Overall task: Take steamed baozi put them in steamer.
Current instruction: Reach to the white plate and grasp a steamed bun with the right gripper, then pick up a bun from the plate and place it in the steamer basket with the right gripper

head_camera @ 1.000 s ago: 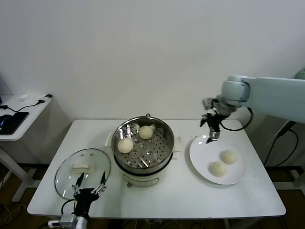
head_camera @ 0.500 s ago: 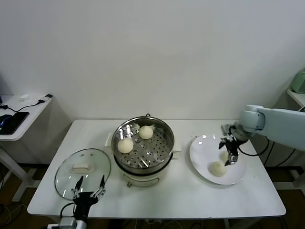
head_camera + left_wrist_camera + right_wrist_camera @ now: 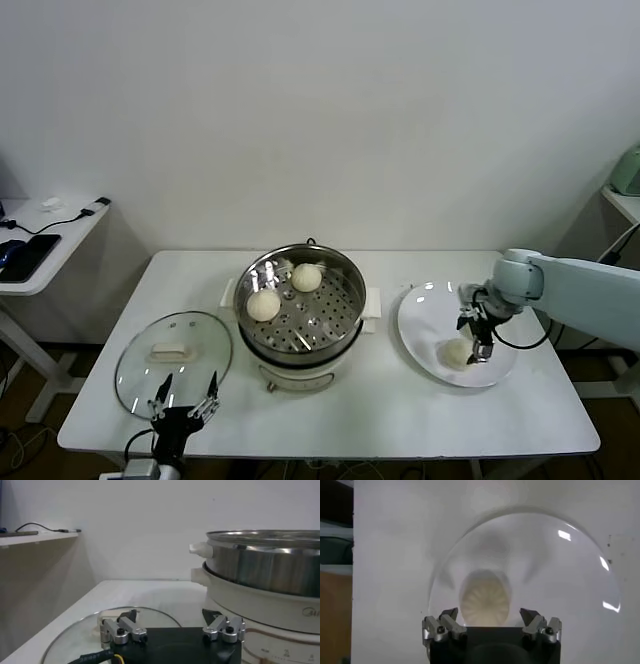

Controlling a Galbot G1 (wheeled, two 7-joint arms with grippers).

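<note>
A big plain white wall [image 3: 320,110] fills the back of the room, with soft, even light on it. In front of it stands a white counter [image 3: 330,400] with rounded corners. At 9 o'clock there is a small white side table [image 3: 50,245] near the wall. A black cable [image 3: 60,222] lies on it, and a dark flat thing [image 3: 22,256] lies at its edge. At 3 o'clock a pale green thing [image 3: 627,170] peeks in.
</note>
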